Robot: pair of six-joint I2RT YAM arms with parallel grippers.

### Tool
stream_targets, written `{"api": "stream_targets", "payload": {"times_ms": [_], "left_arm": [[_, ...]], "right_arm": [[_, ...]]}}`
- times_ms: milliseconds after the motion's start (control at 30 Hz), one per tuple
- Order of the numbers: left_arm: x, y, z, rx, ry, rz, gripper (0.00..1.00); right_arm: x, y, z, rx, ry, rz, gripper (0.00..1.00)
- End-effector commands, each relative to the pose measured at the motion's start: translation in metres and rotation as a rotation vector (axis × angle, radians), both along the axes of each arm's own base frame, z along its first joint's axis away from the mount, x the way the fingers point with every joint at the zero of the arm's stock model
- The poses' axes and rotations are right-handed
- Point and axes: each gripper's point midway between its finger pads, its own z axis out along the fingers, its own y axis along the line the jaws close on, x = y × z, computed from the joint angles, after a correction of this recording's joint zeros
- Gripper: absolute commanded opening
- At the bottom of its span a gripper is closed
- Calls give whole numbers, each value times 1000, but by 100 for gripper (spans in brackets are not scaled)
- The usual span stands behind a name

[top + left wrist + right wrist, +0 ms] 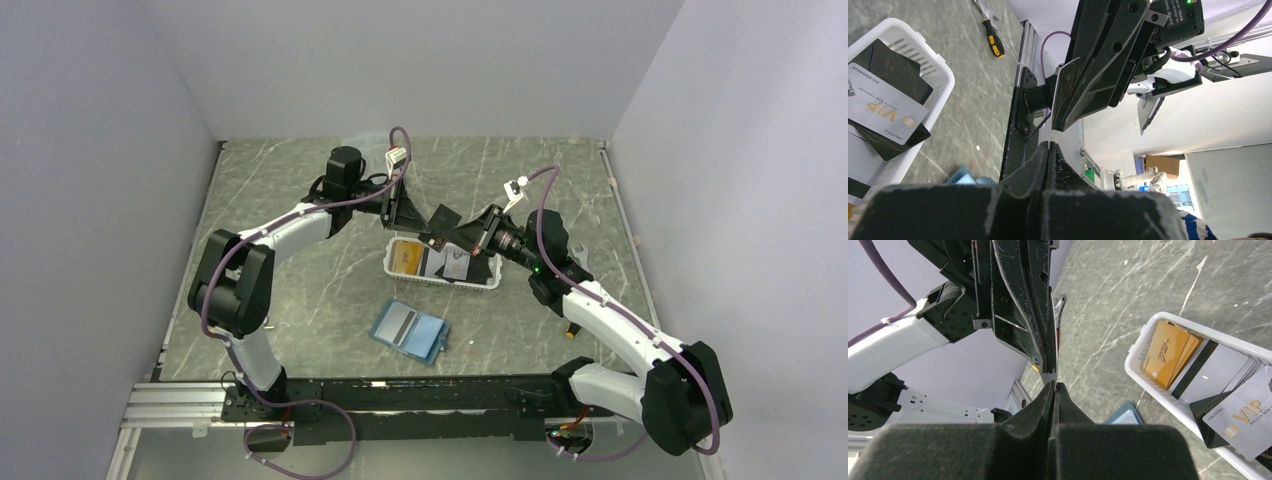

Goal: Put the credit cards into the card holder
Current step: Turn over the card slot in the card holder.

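Above the marbled worktop (300, 290), left fingers (1028, 170) and right fingers (1073, 405) both pinch one black credit card (446, 216), which spans between them, broad face upward.

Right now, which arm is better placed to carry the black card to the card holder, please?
Probably right. Both left tool and right tool pinch the black card, but the left is about to let go, leaving the card with the right.

Robot lab: plain white partition walls (420, 60)
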Motion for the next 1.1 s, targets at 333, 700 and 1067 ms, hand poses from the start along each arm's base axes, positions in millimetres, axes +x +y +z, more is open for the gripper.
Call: {"api": "stream_targets", "payload": {"times_ms": [333,700,1067], "left_arm": [[0,4,27,-28,-104,8,0],[-3,6,22,-19,-97,1,5],[4,40,-28,212,-97,104,46]], "right_arm": [[2,-10,17,-3,-81,-53,0],[2,-13,42,149,-126,-70,0],[-42,-24,-39,-153,201,-8,0]]}}
